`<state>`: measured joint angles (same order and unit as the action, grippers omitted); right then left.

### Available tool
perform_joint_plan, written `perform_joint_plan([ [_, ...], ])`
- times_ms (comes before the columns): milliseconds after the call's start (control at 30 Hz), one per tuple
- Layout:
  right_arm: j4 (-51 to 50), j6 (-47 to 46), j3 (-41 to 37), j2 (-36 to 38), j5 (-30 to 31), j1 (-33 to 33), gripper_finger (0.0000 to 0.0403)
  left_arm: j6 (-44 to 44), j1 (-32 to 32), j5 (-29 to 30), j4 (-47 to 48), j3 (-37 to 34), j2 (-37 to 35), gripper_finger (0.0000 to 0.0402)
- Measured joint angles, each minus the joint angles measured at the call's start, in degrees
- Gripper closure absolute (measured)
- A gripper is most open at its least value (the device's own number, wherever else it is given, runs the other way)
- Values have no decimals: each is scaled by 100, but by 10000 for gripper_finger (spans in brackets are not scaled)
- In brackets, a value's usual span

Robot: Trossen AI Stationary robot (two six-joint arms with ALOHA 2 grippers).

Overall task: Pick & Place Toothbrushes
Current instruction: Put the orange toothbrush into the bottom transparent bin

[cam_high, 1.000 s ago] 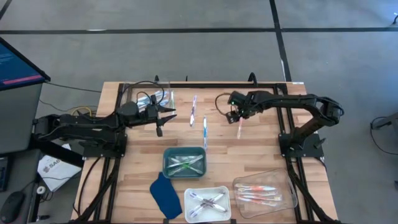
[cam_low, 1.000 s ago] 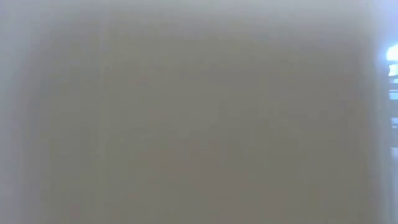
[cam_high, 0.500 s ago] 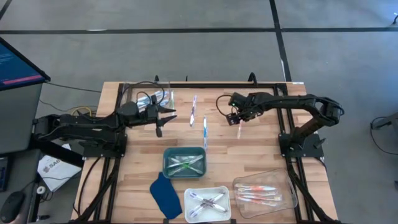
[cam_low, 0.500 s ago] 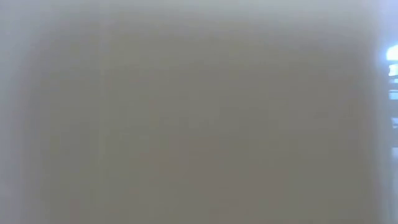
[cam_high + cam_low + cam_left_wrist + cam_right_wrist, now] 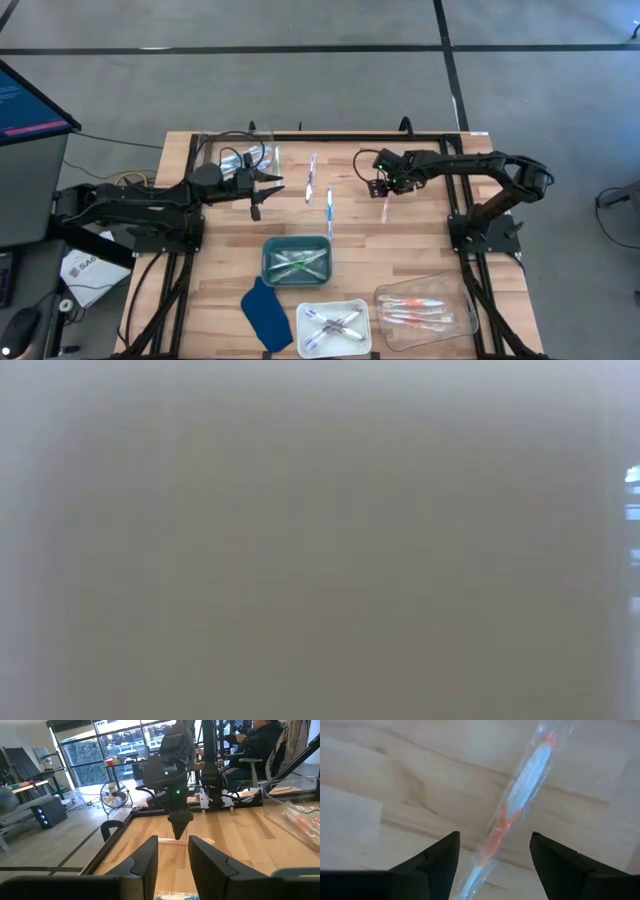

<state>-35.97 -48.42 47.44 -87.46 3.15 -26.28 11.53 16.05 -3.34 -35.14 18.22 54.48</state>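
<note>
- Since a second ago my right end effector (image 5: 381, 185) has come down a little toward the bench (image 5: 420, 240), and it now sits over the upper end of the pink-orange toothbrush (image 5: 385, 207); my left arm has not moved.
- That pink-orange toothbrush, in its clear wrapper, lies flat on the bench; in my right wrist view (image 5: 512, 810) it runs between my two spread fingers (image 5: 432, 865), which do not touch it and hold nothing.
- To the left of that toothbrush lie two more loose ones: a blue toothbrush (image 5: 329, 212) near it and a purple-grey toothbrush (image 5: 311, 178) just beyond.
- Below the blue toothbrush is the green tray (image 5: 268, 262) with green toothbrushes; below that, the white tray (image 5: 303, 315) with purple-grey ones, a clear tray (image 5: 462, 300) with pink-orange ones to its right and a dark blue cloth (image 5: 262, 312) to its left.
- My left end effector (image 5: 262, 190) hovers left of the purple-grey toothbrush, fingers a little apart and empty, beside a clear bin (image 5: 212, 150).
- The low view is a blur.
</note>
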Motion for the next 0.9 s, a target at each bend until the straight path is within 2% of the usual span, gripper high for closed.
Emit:
perform_joint_plan([
  [233, 536, -32, -180, 0, 13, -31, 168, 4, 1, 1, -21, 0, 0, 300],
  [333, 466, -1, -190, -14, 12, -115, 168, 4, -1, 1, -38, 0, 0, 300],
  [533, 775, 2, -173, -394, 27, -101, 168, 2, 0, -158, -57, 0, 0, 300],
  [733, 751, 18, -117, -777, -79, -75, 168, 2, -6, -170, -56, 0, 0, 300],
  [900, 705, 94, -65, -740, -76, -31, 168, 6, -6, -182, -52, 0, 0, 300],
])
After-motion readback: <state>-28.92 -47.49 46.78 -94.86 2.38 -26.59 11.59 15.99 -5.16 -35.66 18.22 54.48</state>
